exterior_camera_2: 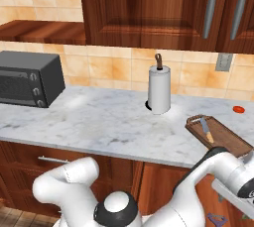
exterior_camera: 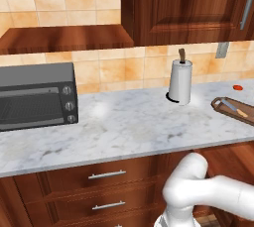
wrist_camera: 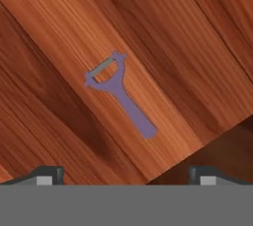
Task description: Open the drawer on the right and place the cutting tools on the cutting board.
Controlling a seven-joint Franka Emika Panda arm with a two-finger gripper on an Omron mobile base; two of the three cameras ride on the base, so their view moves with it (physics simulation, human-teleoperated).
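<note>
Item, drawer [wrist_camera: 148,32]: reddish-brown wood, its plain grained floor lay under the hand camera, one edge of that floor running diagonally at lower right.

Item, peeler [wrist_camera: 120,92]: a slender purple-grey Y-shaped cutting tool with a short grey blade across its fork, lay flat on the drawer floor, handle pointing toward lower right of the hand view.

Item, gripper [wrist_camera: 126,175]: fingers [wrist_camera: 47,174] spread to their widest, holding nothing (the two dark tips stood well apart at the bottom of the hand view, clear of the peeler, which lay above and between them).

Item, cutting board [exterior_camera_2: 225,139]: dark brown, raised rim, on the marble counter [exterior_camera: 129,127] at its right end.

Item, knife [exterior_camera_2: 207,130]: thin grey blade with orange-tan handle, lay on the cutting board.

Item, paper-towel roll [exterior_camera: 180,82]: white, upright on a dark holder, to the left of the board.

Item, toaster oven [exterior_camera: 37,96]: dark grey, at the counter's left end.

Item, small red disc [exterior_camera_2: 239,109]: on the counter behind the board, near the tiled wall.
</note>
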